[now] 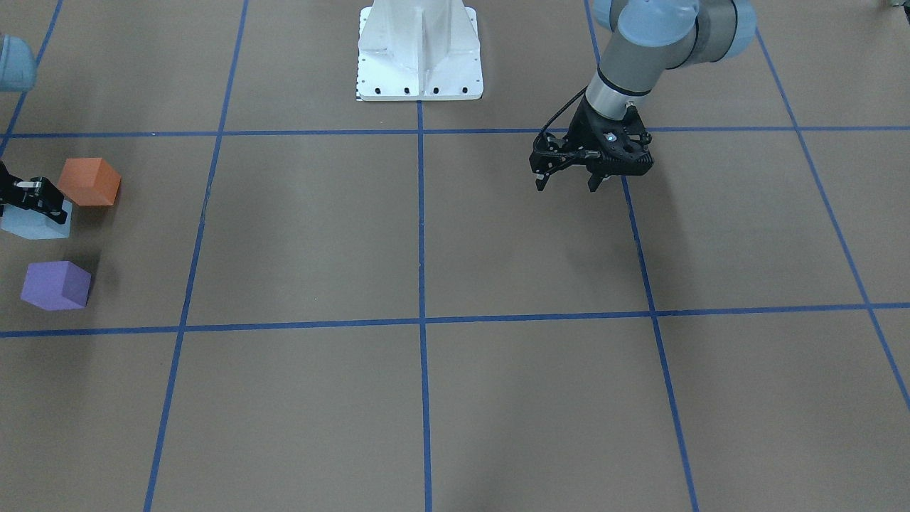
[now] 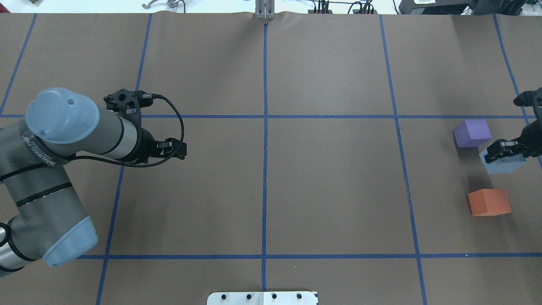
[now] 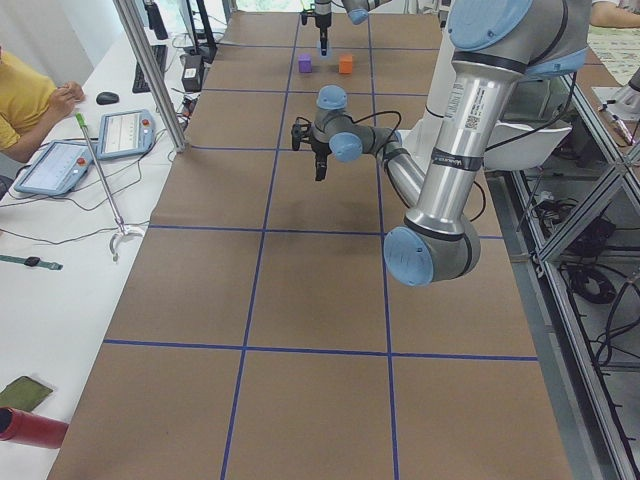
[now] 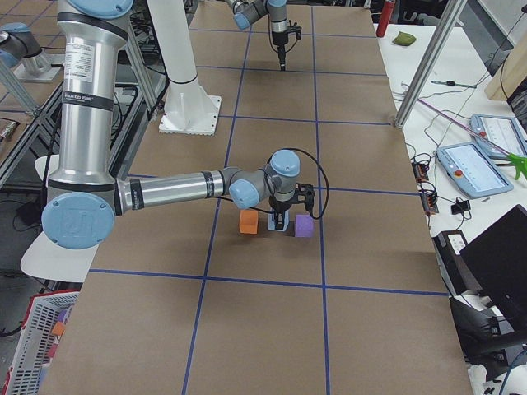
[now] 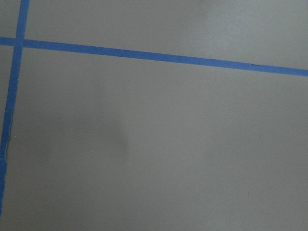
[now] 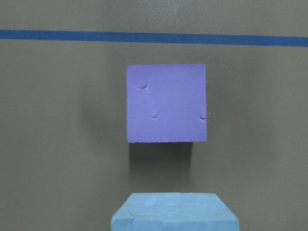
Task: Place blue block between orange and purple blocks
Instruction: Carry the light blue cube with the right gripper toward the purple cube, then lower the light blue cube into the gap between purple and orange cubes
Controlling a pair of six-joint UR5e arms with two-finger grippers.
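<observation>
The blue block (image 1: 32, 227) sits between the orange block (image 1: 89, 181) and the purple block (image 1: 55, 285), near the table's end on my right side. In the overhead view the blue block (image 2: 506, 166) lies a little right of the line from purple (image 2: 472, 132) to orange (image 2: 489, 202). My right gripper (image 2: 508, 153) stands over the blue block with its fingers around it and appears shut on it. The right wrist view shows the blue block's (image 6: 174, 212) top at the bottom edge and the purple block (image 6: 166, 103) ahead. My left gripper (image 1: 566, 183) is open and empty, far off.
The white robot base (image 1: 419, 71) stands at the middle of the robot's side. Blue tape lines (image 2: 265, 127) grid the brown table. An operator (image 3: 25, 95) with tablets sits beside the table in the exterior left view. The left wrist view shows only table and tape.
</observation>
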